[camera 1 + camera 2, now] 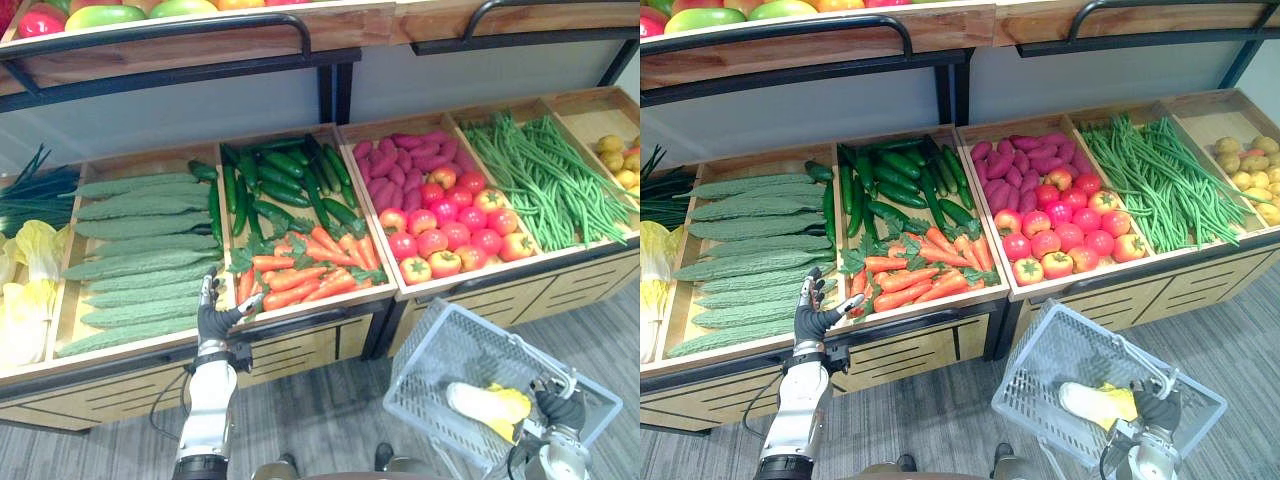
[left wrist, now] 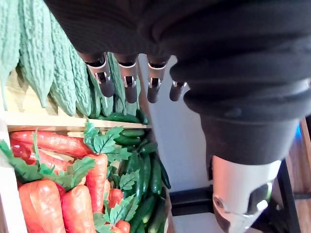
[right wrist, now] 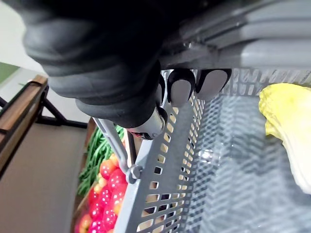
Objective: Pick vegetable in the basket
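My left hand [image 1: 212, 318] hovers at the front edge of the stand, open with straight fingers [image 2: 129, 82], between the bitter gourds [image 1: 140, 250] and the leafy carrots [image 1: 300, 275]. It touches nothing. In the left wrist view the carrots [image 2: 58, 194] lie just past the fingertips. My right hand [image 1: 560, 410] is at the lower right, curled round the handle of a grey plastic basket [image 1: 430, 370]. A pale yellow cabbage [image 1: 485, 402] lies in the basket, also seen in the right wrist view as a yellow cabbage [image 3: 286, 126] beside the basket wall [image 3: 160, 184].
Wooden bins hold cucumbers [image 1: 280, 180], purple sweet potatoes [image 1: 405, 160], tomatoes [image 1: 450, 225], green beans [image 1: 540, 170], yellow potatoes [image 1: 620, 160], and cabbages [image 1: 25, 290] at far left. An upper shelf [image 1: 200, 45] with a black rail overhangs the back.
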